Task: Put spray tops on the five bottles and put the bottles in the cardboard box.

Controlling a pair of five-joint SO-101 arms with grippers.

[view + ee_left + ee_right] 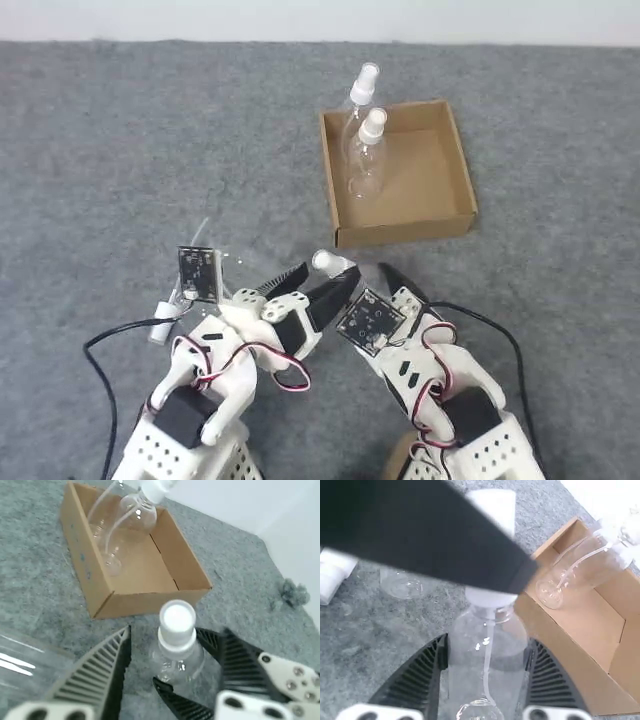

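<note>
Right pincer is clamped on the bottle and left pincer sits open around the top, so I'd pinch it squarely and push straight down.

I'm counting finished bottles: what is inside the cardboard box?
Inside the cardboard box lie two clear bottles with white spray tops, the near bottle partly overlapping the far bottle, against one side wall. The remaining floor looks bare; the near wall hides a thin strip.
</note>
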